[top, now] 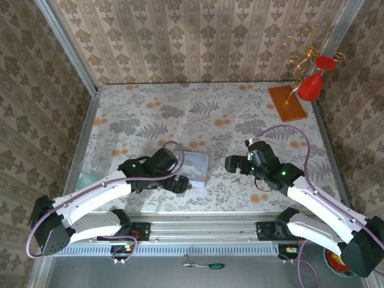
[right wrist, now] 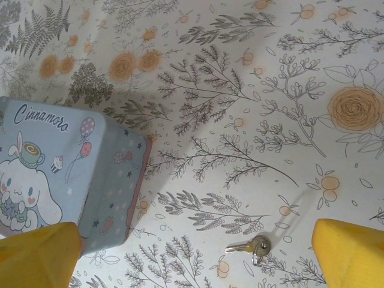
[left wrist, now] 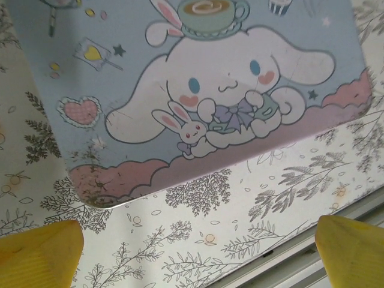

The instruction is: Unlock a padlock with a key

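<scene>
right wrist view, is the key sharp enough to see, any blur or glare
Right wrist: the key is fairly sharp with a slight glint; the yellow fingers are soft, out of focus. Left wrist: the tin shows a thin bright glint along its lower rim.

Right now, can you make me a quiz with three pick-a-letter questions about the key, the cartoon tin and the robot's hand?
1. Where is the key?
A. on the flowery table, apart from the tin
B. on the tin's lid
C. pinched in a gripper

2. What colour is the tin's lid mostly?
A. red
B. pale blue
C. green

3. How is the right gripper?
A. shut on the key
B. shut on the tin
C. open, holding nothing

Answers: A, bare table shows between key and tin; B, blue surrounds the white cartoon; C, its yellow fingers stand wide apart with the key lying loose.
</scene>
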